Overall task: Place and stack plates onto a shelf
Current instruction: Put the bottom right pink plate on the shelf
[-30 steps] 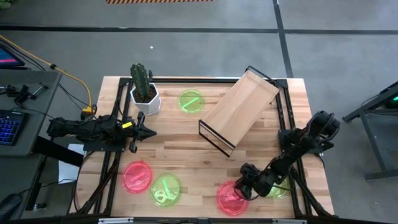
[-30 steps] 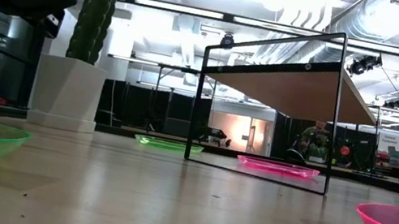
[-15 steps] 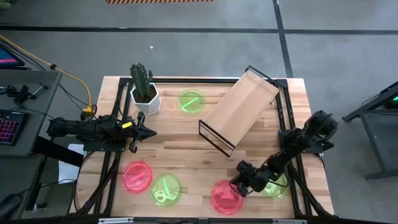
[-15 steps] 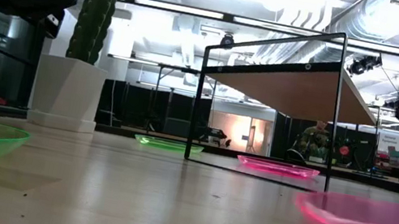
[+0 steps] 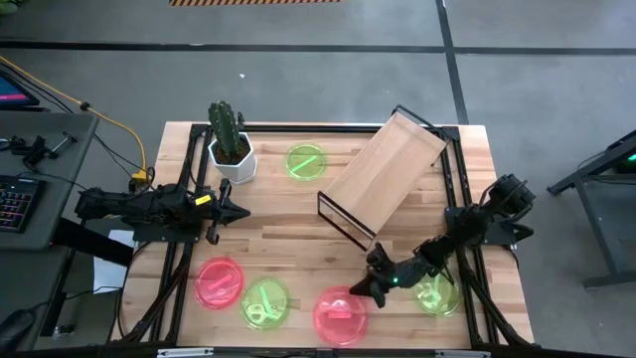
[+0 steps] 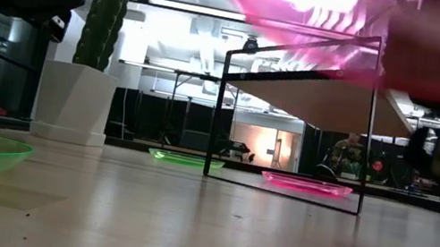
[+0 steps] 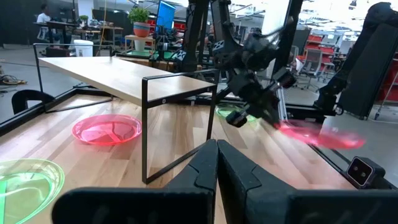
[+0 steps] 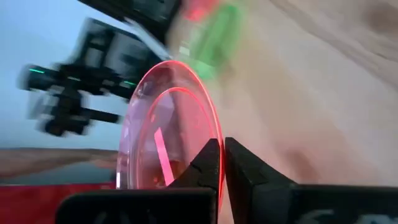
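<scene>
Seen from above: right gripper [image 5: 364, 291] pinched on the rim of a red-pink plate [image 5: 340, 315], lifted off the near edge of the wooden table [image 5: 298, 239], slightly right of centre. Held by its far-right edge, with the disc hanging toward the near-left of the fingers. From that arm's wrist camera, plate tilted steeply, rim clamped between the two dark fingers.

Shelf [image 5: 383, 175] lying up and to the far side of the held plate, a light-wood board on a black wire frame, set at a slant with its long axis running near-left to far-right. Nearest corner of the frame just beyond the gripper, so a short rise and a push away needed, by the look of it. Right arm much the nearer to the shelf.

Left gripper [image 5: 237, 211] closed and empty, hovering at the left-middle of the table, well apart from the shelf.

Other plates flat on the table: green plate [image 5: 306, 161] far centre beside the cactus pot [image 5: 232, 149]; second red-pink plate [image 5: 219, 282] and another green plate [image 5: 265, 303] near left; third green plate [image 5: 437, 294] near right under the right arm. Bare wood open between held plate and shelf; frame edge the likeliest snag.
</scene>
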Tool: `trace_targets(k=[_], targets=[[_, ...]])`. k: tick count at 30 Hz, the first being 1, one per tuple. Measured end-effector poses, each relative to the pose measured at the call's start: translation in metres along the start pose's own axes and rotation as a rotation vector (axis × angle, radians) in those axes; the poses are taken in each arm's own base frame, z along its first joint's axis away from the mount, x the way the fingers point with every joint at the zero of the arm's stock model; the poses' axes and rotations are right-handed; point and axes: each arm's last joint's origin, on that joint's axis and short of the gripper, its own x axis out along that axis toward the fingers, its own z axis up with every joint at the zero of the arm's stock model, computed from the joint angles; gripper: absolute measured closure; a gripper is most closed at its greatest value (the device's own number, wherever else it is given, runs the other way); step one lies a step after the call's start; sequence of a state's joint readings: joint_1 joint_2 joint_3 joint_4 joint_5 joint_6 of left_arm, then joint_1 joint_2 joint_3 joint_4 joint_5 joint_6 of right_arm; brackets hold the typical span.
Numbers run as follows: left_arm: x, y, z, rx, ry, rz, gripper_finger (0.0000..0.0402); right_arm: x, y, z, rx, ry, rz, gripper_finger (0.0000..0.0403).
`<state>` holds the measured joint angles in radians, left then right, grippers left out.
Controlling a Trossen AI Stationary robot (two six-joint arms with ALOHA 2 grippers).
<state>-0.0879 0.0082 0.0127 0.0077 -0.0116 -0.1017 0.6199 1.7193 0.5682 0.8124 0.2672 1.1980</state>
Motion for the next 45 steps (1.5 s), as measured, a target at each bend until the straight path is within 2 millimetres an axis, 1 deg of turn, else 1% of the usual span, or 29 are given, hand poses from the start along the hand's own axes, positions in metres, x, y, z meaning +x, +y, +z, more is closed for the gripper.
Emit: trace_targets(k=[2,5,7,10,13,16,17,19,21,23,25,28,32,34,39,45], targets=[[0.0,0.0,0.0,0.0,0.001,0.0,0.0401,0.001,0.008,0.012,0.009,-0.027,0.099,0.0403],[0.0,0.0,0.0,0.0,0.0,0.0,0.0401,-0.005,0.022,0.04,0.006,-0.139,0.236,0.0403],[0.0,0.0,0.0,0.0,0.0,0.0,0.0401,-0.014,0.032,0.064,-0.031,-0.239,0.292,0.0403],[0.0,0.0,0.0,0.0,0.0,0.0,0.0401,-0.036,0.045,0.105,-0.105,-0.386,0.336,0.0403],[0.0,0.0,0.0,0.0,0.0,0.0,0.0401,-0.07,0.054,0.144,-0.176,-0.562,0.297,0.0403],[0.0,0.0,0.0,0.0,0.0,0.0,0.0401,-0.109,0.063,0.169,-0.219,-0.645,0.259,0.0403],[0.0,0.0,0.0,0.0,0.0,0.0,0.0401,-0.12,0.065,0.175,-0.238,-0.64,0.236,0.0403],[0.0,0.0,0.0,0.0,0.0,0.0,0.0401,-0.137,0.075,0.186,-0.288,-0.621,0.154,0.0403],[0.0,0.0,0.0,0.0,0.0,0.0,0.0401,-0.144,0.079,0.19,-0.313,-0.561,0.035,0.0403],[0.0,0.0,0.0,0.0,0.0,0.0,0.0401,-0.143,0.081,0.192,-0.343,-0.51,-0.033,0.0403],[0.0,0.0,0.0,0.0,0.001,0.0,0.0401,-0.138,0.082,0.192,-0.367,-0.486,-0.064,0.0403],[0.0,0.0,0.0,0.0,0.002,0.0,0.0401,-0.131,0.081,0.194,-0.362,-0.48,-0.074,0.0403],[0.0,0.0,0.0,0.0,0.005,0.001,0.0401,-0.114,0.075,0.189,-0.357,-0.412,-0.087,0.0403],[0.0,0.0,-0.001,0.0,0.007,0.001,0.0401,-0.11,0.073,0.187,-0.356,-0.387,-0.084,0.0403],[0.0,0.0,-0.001,0.0,0.007,0.001,0.0401,-0.099,0.071,0.188,-0.335,-0.389,-0.073,0.0403],[0.0,0.0,-0.001,0.0,0.007,0.001,0.0401,-0.078,0.061,0.186,-0.319,-0.355,-0.084,0.0403]])
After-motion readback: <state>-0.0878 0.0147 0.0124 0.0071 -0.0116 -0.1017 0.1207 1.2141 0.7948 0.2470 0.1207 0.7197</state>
